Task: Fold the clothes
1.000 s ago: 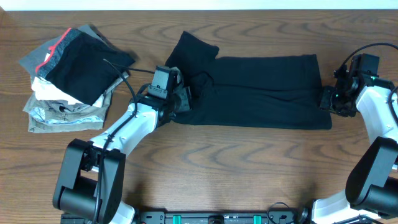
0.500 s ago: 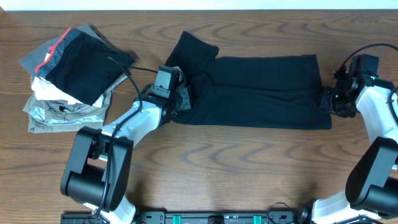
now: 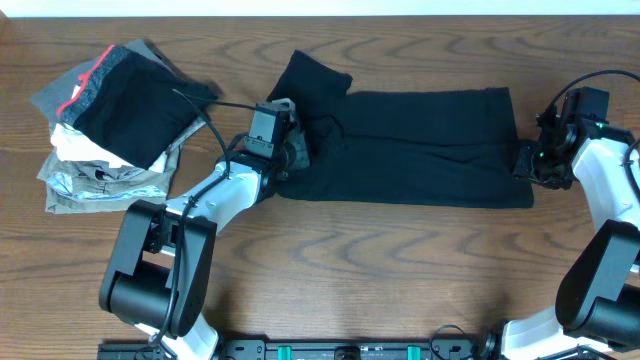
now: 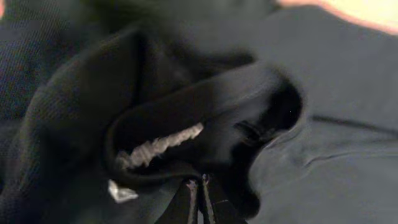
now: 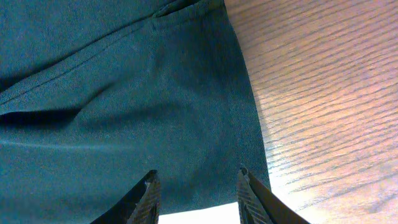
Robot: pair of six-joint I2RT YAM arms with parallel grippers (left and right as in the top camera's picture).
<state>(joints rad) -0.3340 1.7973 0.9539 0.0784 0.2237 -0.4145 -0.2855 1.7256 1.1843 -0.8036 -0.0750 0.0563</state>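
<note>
You've got a brown wood table (image 3: 400, 260) with a pale strip along the top edge of the overhead frame. A stack of folded clothes (image 3: 105, 140) sits upper left. Your black T-shirt (image 3: 420, 150) lies flat as a long band from centre to right, one sleeve poking up at upper centre. Left fingers (image 4: 186, 202) are closed together at the collar (image 4: 161, 144); can't tell if cloth is pinched. Right fingers (image 5: 147, 196) are spread apart over the shirt's right edge, with cloth beneath them.
</note>
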